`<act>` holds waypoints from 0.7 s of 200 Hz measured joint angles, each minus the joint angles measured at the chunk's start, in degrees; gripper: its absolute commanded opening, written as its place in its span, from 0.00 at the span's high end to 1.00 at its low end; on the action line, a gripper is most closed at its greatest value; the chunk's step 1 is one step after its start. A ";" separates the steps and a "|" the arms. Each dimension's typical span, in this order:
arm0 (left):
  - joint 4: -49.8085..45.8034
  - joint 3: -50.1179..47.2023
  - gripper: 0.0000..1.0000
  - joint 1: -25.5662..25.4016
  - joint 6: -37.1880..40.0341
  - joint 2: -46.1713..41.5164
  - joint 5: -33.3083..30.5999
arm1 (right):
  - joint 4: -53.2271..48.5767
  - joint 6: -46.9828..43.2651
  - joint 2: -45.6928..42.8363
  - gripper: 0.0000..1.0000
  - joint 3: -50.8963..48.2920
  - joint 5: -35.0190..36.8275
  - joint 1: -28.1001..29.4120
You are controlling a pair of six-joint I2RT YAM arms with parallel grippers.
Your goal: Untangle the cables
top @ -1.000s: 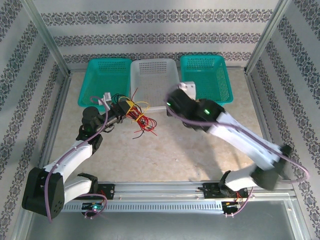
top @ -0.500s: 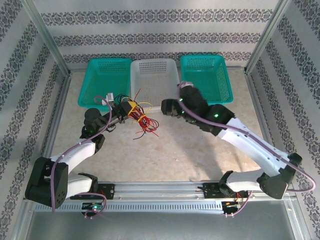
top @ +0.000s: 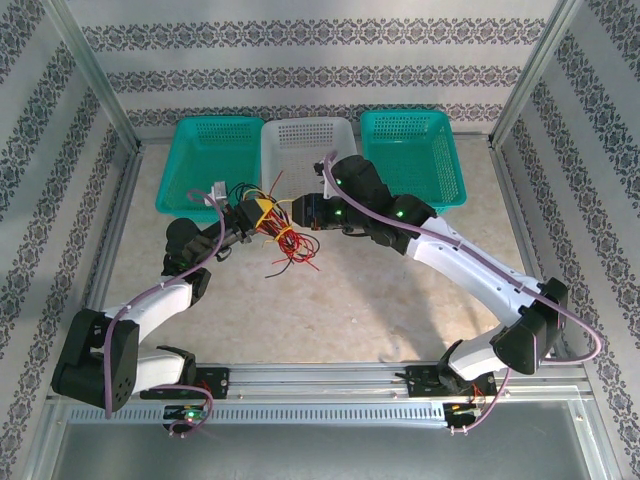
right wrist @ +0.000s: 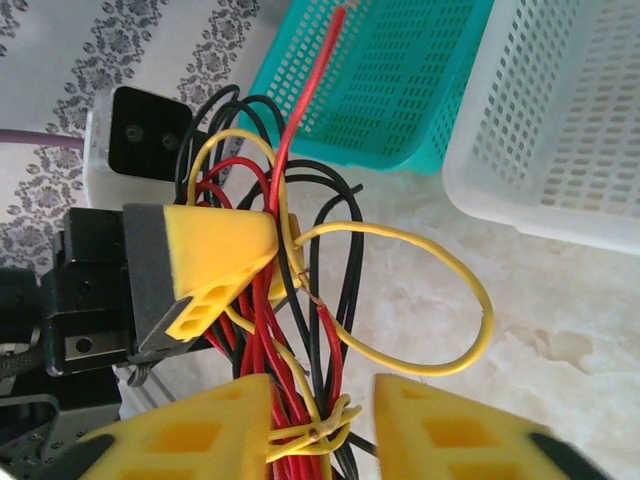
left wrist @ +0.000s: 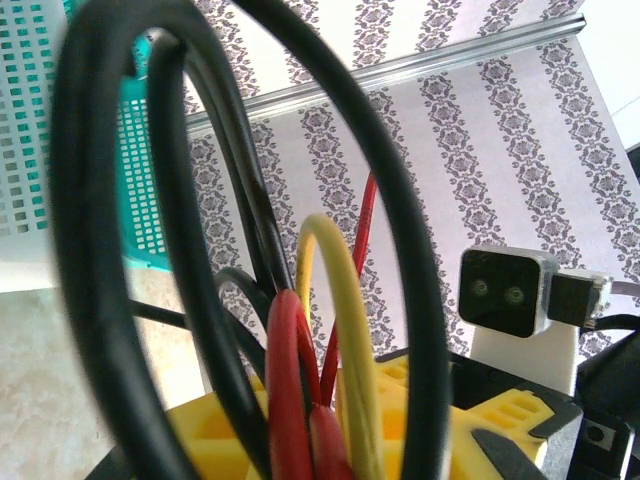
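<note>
Right gripper [right wrist: 322,392]: fingers [right wrist: 200,435] set moderately apart, the cables [right wrist: 300,330] in view between them. The red and black strands show in the gap. A yellow strand wraps the bundle there. Cannot tell whether either pad touches the wires, or whether they are at pad depth or beyond the tips. Jaws not closed.

Left gripper [right wrist: 278,262]: closed on the same bundle, just beyond the right fingertips. One yellow finger [right wrist: 200,250] lies across the strands; a sliver of the other shows behind them. Wires exit on both sides of the pinch.

Beyond the left fingers, black loops and one straight red strand rise toward the teal basket [right wrist: 400,90]. A long yellow loop [right wrist: 470,300] swings out to the side of both grippers, over the table [right wrist: 560,340], short of the white basket [right wrist: 560,130].

Top view: left gripper [top: 255,213] and right gripper [top: 297,212] face each other tip to tip, bundle between. Loose red and black ends of the cables [top: 285,243] trail on the near side of the fingers. Finger gap not readable here.

Left wrist view: the cables [left wrist: 290,400] stand between the left gripper [left wrist: 330,445] pads [left wrist: 490,425]. Black loops sit so close to the lens that they blur and cross much of the frame. The pinch point is cut off at the bottom edge. The right arm's white camera block [left wrist: 505,290] sits past the fingers.

Right finger bases are cut off in the right wrist view. Cannot trace individual strands through the knot.
</note>
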 measured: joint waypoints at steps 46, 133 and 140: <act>-0.02 0.02 1.00 0.00 0.02 -0.02 0.50 | -1.68 -0.48 0.00 0.95 0.44 0.15 -0.15; -0.02 0.74 1.00 0.00 0.02 -0.02 1.70 | -3.91 -0.66 0.02 0.80 0.46 -0.39 -1.66; -0.02 0.74 1.00 0.00 0.02 0.00 1.73 | -3.96 -0.66 0.02 0.79 0.46 -0.44 -1.66</act>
